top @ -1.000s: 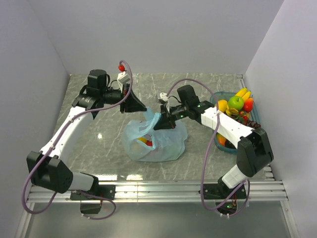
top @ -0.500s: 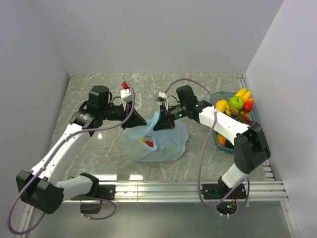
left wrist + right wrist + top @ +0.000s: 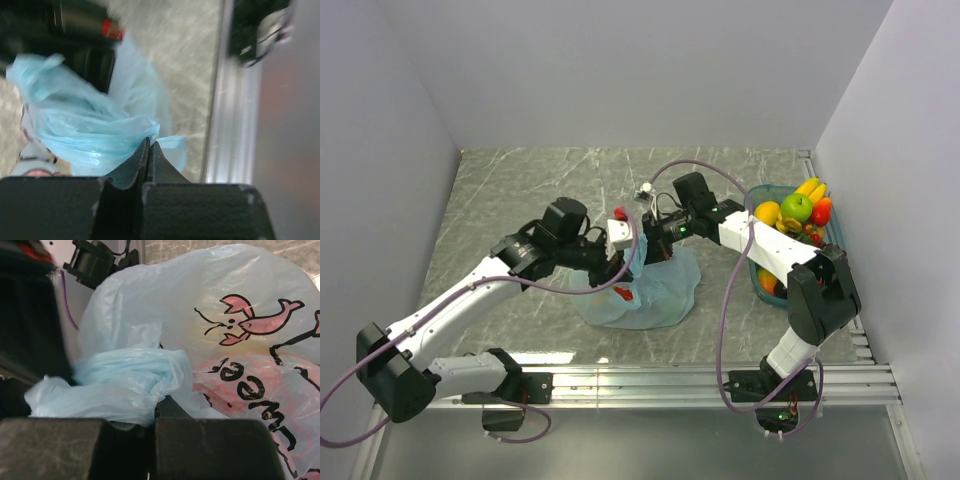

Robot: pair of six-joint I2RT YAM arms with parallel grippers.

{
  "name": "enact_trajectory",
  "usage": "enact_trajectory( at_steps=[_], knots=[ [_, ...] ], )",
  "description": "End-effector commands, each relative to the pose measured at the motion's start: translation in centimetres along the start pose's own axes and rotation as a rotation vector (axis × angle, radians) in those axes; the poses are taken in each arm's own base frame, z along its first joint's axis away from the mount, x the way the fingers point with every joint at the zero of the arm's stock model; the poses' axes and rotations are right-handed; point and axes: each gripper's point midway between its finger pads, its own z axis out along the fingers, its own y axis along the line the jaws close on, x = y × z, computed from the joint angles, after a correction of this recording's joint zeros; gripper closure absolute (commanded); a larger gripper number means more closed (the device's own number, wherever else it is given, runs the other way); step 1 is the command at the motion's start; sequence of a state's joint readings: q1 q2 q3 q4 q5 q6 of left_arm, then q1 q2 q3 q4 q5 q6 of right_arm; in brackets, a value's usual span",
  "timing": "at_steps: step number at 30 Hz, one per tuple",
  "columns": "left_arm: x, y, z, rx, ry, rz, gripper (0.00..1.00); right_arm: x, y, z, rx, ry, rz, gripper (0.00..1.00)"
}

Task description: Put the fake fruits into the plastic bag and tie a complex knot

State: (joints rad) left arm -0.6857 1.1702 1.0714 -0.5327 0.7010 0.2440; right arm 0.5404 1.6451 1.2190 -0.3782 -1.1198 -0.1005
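— where is the bag now?
— the plastic bag lies mid-worktop. my left gripper and right gripper are each closed tight on its bunched blue film.
— finished?
— no, i think. no knot shows, and many fake fruits wait in the teal tray at the right edge.

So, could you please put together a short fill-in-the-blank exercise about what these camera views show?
1. The left gripper is ____ on a fold of the plastic bag.
2. The right gripper pinches the bag's bunched plastic, beside a printed lobster coloured ____.
3. The green apple rests in the tray, at the ____ edge of the table.
Missing words: shut; pink; right.
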Motion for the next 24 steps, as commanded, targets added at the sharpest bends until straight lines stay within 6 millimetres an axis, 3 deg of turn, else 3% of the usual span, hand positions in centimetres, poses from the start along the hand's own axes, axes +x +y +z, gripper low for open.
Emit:
enact_trajectory(
  at_steps=[1, 6, 10, 11, 14, 17, 22, 24],
  knots=[
    [3.3, 3.5, 1.1, -0.190, 0.111, 0.025, 1.00, -1.4, 1.6, -0.7, -0.036, -0.036, 0.007, 1.00],
    [5.3, 7.0, 2.1, -0.346, 0.166, 0.012, 1.00, 0.1, 2.1, -1.4, -0.038, 0.009, -0.039, 0.99],
    [3.4, 7.1, 1.6, -0.336, 0.102, 0.047, 1.00, 2.2, 2.1, -2.1, -0.025, 0.080, -0.152, 0.60],
    [3.0, 6.1, 1.8, -0.278, 0.080, 0.055, 1.00, 2.2, 2.1, -2.3, -0.014, 0.080, -0.198, 0.37],
    [2.8, 4.3, 1.6, -0.178, 0.074, 0.089, 1.00, 1.7, 1.9, -2.4, 0.014, 0.052, -0.240, 0.25],
    [3.6, 3.1, 1.9, -0.103, 0.113, 0.063, 1.00, 0.4, 1.4, -1.7, 0.010, 0.027, -0.250, 0.24],
    [4.0, 2.9, 2.6, -0.075, 0.135, 0.002, 1.00, -1.2, 0.6, -0.3, 0.053, 0.002, -0.252, 0.26],
    [4.0, 2.8, 2.6, -0.075, 0.131, 0.001, 1.00, -1.1, -0.1, -0.1, 0.090, 0.003, -0.237, 0.50]
  ],
)
